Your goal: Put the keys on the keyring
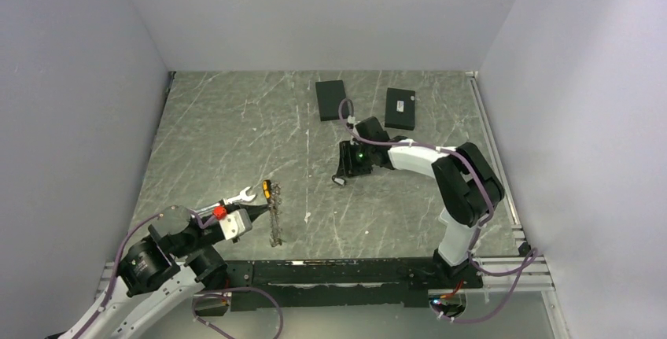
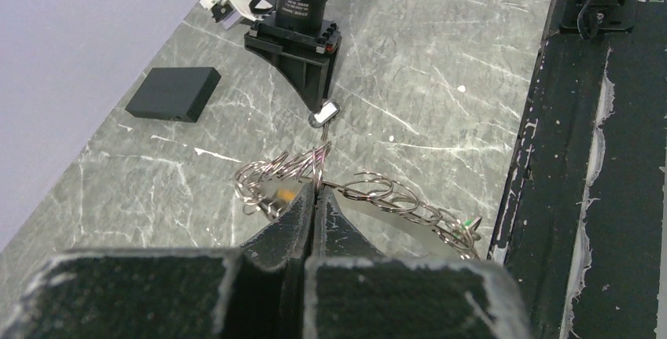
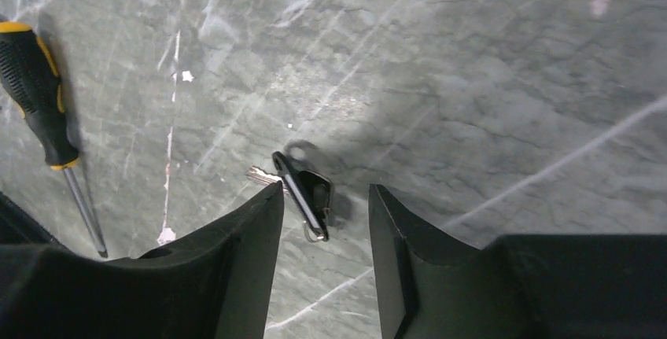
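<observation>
A chain of several thin wire keyrings [image 2: 377, 193] hangs from my left gripper [image 2: 316, 195], which is shut on one ring in its middle. In the top view the chain [image 1: 274, 221] hangs in the air just past the left gripper [image 1: 258, 217]. One small key [image 3: 301, 189] with a dark head and a little ring lies on the table. My right gripper [image 3: 326, 191] is open and low over the table, its fingertips on either side of the key without touching it. The key also shows in the top view [image 1: 339, 181] below the right gripper [image 1: 344, 172], and in the left wrist view [image 2: 324, 112].
A yellow-and-black-handled screwdriver [image 3: 38, 91] lies left of the key, next to the ring chain in the top view [image 1: 267, 189]. A silver wrench [image 1: 239, 196] lies beside the left gripper. Two black boxes [image 1: 331, 99] [image 1: 399, 108] sit at the back. A black rail [image 1: 354, 272] runs along the near edge.
</observation>
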Tool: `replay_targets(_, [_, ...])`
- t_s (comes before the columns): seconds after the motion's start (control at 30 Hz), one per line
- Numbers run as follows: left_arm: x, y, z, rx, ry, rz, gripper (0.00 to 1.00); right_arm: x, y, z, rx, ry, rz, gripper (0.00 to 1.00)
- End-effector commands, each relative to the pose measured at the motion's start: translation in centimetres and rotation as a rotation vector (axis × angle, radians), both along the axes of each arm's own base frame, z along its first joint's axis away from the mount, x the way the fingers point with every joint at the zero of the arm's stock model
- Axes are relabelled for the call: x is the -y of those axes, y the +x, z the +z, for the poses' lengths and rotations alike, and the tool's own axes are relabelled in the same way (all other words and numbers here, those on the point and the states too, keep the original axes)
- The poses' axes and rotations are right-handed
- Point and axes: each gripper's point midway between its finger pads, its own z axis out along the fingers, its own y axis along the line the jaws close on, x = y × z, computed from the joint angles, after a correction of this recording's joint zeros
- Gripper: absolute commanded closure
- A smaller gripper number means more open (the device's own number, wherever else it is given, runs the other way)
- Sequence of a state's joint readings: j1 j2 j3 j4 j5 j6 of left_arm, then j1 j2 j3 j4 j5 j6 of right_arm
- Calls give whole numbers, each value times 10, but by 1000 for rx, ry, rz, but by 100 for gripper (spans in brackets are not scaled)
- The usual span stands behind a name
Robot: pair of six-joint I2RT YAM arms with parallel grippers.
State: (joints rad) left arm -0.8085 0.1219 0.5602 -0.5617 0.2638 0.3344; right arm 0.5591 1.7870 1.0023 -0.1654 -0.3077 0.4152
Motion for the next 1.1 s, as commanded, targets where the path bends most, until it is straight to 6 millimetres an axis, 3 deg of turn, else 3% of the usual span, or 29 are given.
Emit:
replay_targets(0.0, [2,5,20,47,-56,11,100,18,13,12,73,-52,-39,51])
replay_targets(0.17, [2,5,20,46,-55,11,100,33,15,27,128,-121,-55,50])
replay_targets(0.3, [2,5,20,44,-56,14,100,26,-1,37,122,-112,-26,50])
replay_targets(0.4, [2,5,19,47,-55,14,100,23,-9,42,80,-88,-98,55])
replay_targets(0.7, [1,3,22,56,-66,10,100,15,-24,32,22,-46,-367,57])
replay_targets(1.07, [-1,0,25,66,-80,6,100,1,-17,18,-5,-15,-396,62])
